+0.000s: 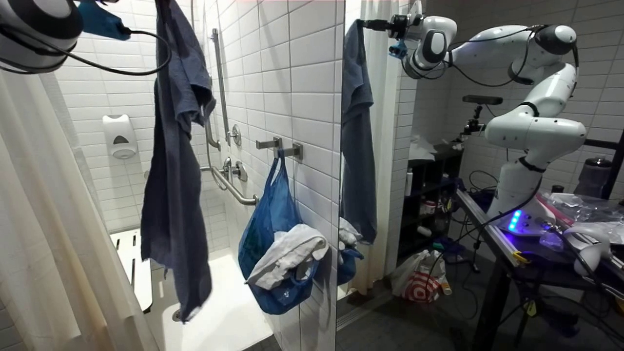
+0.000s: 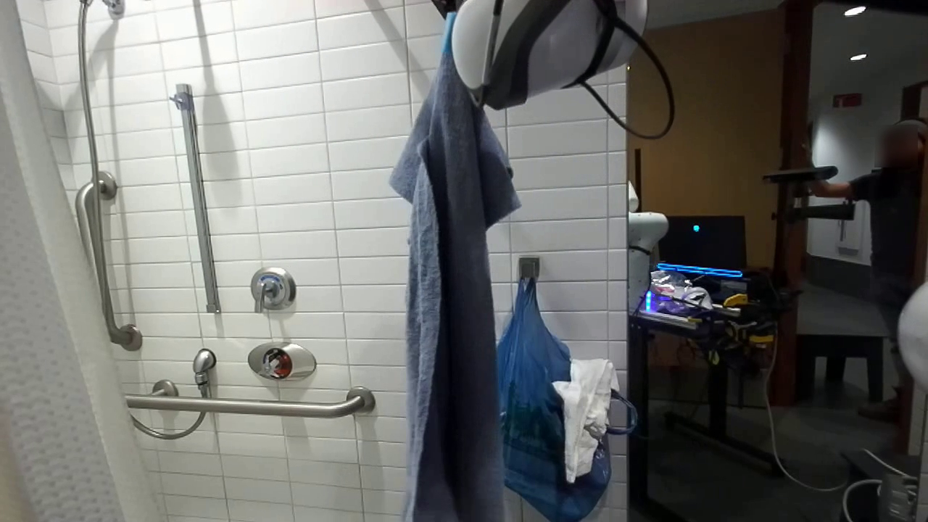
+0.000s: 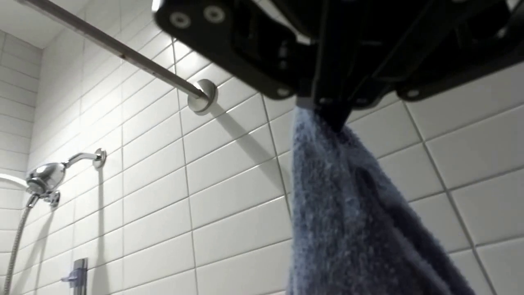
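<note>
Shower wall (image 2: 362,217): glossy white tile
Blue-grey towel (image 2: 464,304): hanging left of the blue bag (image 2: 533,406); fuzzy cloth, long folds
Gripper (image 3: 325,110): closed, pinching the towel's top
Progress: towel gripped and hanging; not released
Metal hook (image 2: 529,267): right, bearing the bag's thin plastic
White cloth (image 2: 589,402): crumpled, on the bag's right side

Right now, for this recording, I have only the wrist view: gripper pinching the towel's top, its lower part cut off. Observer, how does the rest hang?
Observer: In both exterior views the towel hangs long, with a shorter flap folded over its upper part.
Operator: I see tiled wall behind the gripper. What hangs on it lower down?
Observer: A blue bag, hung from a wall hook.
Operator: Anything with the bag?
Observer: A white cloth hangs at its side; whether it comes from inside, I can't tell.
</note>
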Action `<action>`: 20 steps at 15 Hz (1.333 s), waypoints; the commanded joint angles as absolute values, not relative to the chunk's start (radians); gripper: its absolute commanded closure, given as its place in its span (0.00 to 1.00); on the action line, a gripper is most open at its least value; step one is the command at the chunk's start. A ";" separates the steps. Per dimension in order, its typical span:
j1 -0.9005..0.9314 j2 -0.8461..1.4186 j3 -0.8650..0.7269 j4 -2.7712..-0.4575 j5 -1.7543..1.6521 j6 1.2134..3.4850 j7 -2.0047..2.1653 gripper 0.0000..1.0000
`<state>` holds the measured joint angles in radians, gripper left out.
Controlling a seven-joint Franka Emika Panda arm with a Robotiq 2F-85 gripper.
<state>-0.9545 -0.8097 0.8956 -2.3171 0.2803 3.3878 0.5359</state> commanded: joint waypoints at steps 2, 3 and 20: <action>-0.815 -0.677 0.813 -2.285 0.317 3.312 0.465 1.00; -0.816 -0.674 0.810 -2.283 0.326 3.289 0.472 1.00; -1.106 -0.695 0.858 -2.227 0.225 3.004 0.708 1.00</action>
